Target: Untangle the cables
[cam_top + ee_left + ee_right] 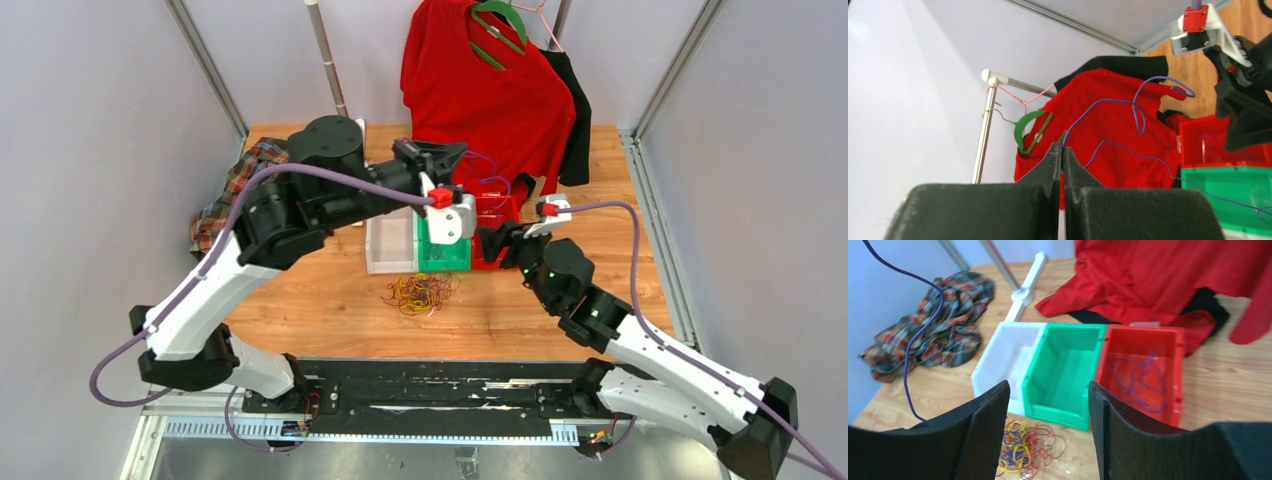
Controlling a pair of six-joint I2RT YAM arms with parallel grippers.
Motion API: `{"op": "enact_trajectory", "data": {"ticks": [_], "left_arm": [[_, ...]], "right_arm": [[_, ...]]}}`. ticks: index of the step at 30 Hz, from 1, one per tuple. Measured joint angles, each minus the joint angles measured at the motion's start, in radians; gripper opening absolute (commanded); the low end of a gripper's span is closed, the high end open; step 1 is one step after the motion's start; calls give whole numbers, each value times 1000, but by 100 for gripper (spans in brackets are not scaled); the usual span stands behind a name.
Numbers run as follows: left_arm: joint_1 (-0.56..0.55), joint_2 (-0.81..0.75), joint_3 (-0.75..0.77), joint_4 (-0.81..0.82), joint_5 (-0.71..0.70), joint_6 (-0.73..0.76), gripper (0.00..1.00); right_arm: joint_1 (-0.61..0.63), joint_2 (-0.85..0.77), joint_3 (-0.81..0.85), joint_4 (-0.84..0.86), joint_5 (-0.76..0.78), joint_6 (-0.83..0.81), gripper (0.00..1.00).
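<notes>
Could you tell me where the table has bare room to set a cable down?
Bare wood lies between the plaid cloth and the cable clump, and right of the red bin. It is crowded at the bins mid-table, and at the red shirt behind them.

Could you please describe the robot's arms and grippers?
The left arm and right arm have white links, black joints and a mauve hose each. The left gripper and right gripper have black fingers; a red block tops each wrist. Green lights dot the right arm.
</notes>
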Motion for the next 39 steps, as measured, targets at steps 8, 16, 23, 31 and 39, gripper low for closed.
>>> {"op": "enact_trajectory", "data": {"ticks": [8,16,23,31,39], "left_arm": [[-6,109,-1,262,-11,9,0],[-7,180,-16,474,-19,15,0],[-7,243,-79,549,-38,11,0],[18,353,-92,605,-50,0,0],[90,404,-130,650,-59,-3,0]], "right_arm": [[-142,-84,-6,-80,12,10,58],[-184,-95,-19,-139,66,29,55],[-237,-116,-51,-171,128,54,53],[-307,-134,-103,-182,140,83,52],[-372,-135,-145,-188,108,113,52]]}}
